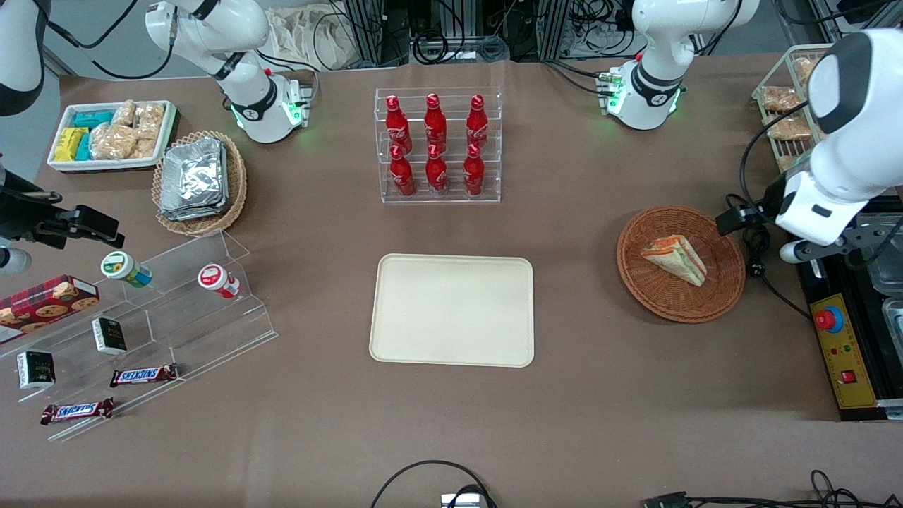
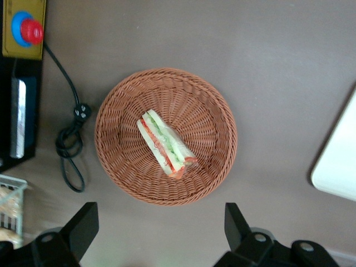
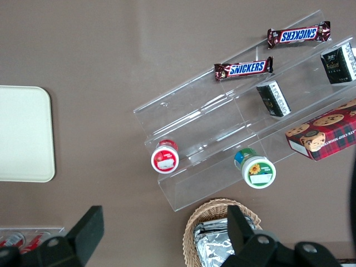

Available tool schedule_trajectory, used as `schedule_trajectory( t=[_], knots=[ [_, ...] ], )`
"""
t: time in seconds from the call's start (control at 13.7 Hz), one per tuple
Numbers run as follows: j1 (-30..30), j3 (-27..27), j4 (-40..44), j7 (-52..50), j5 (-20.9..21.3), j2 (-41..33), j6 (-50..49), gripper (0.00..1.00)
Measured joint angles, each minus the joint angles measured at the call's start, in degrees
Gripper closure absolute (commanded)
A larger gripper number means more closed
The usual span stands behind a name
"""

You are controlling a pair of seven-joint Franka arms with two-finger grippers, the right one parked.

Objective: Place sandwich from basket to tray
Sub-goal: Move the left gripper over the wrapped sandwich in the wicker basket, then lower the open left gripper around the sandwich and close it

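Observation:
The sandwich (image 1: 674, 259) (image 2: 166, 143), a pale bread wedge with red and green layers, lies on its side in the round reddish-brown basket (image 1: 681, 310) (image 2: 111, 161). My left gripper (image 1: 737, 217) (image 2: 161, 222) hangs above the table just off the basket's rim, toward the working arm's end. It is open wide with nothing between its black fingers (image 2: 83, 222). The cream tray (image 1: 452, 310) (image 2: 339, 161) lies flat at the table's middle with nothing on it, a good way from the basket toward the parked arm's end.
A black cable (image 1: 758, 261) and a yellow control box with a red stop button (image 1: 843, 353) lie beside the basket. A clear rack of red bottles (image 1: 437, 144) stands farther from the front camera than the tray. A wire rack of bagged snacks (image 1: 783, 106) is near the working arm.

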Motion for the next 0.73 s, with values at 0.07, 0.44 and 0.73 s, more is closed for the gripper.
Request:
schedule_trajectory(
  t=[0.07,0.44,0.73],
  knots=[
    [-0.07,-0.08,-2.83,-3.17,0.00,-0.50,2.54,0.00],
    [-0.29,-0.13,-14.90,-13.13,0.00,-3.08,12.51,0.00],
    [-0.31,-0.16,-22.10,-20.70,0.00,-3.46,22.02,0.00]
  ],
)
